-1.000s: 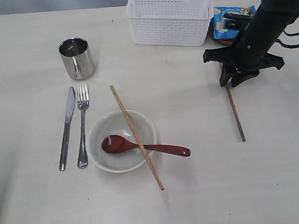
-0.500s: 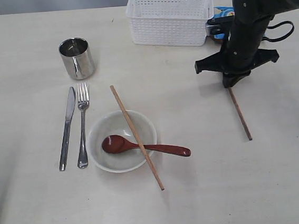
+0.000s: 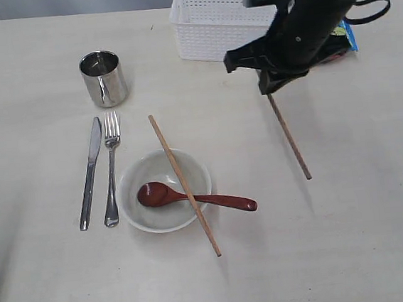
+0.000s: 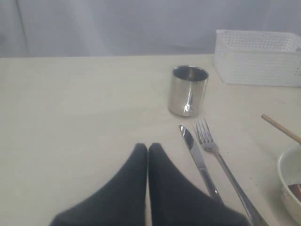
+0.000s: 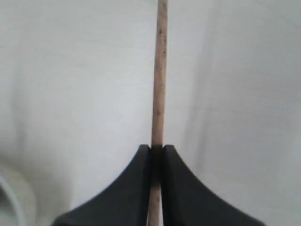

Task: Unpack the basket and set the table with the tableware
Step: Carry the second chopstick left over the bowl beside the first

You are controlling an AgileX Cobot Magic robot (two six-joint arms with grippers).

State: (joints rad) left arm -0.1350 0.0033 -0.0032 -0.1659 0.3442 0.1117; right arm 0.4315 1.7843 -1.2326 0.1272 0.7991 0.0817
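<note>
right hand [image 5: 156, 149] pinching a slim round wooden chopstick [image 5: 161, 70]
left hand [image 4: 147, 148] closed; smooth pale cream tabletop [image 3: 382, 248] with faint grain

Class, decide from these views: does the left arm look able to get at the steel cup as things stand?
Probably yes. The left gripper, shut and empty, has only bare table between it and the steel cup; knife and fork lie off to one side.
</note>
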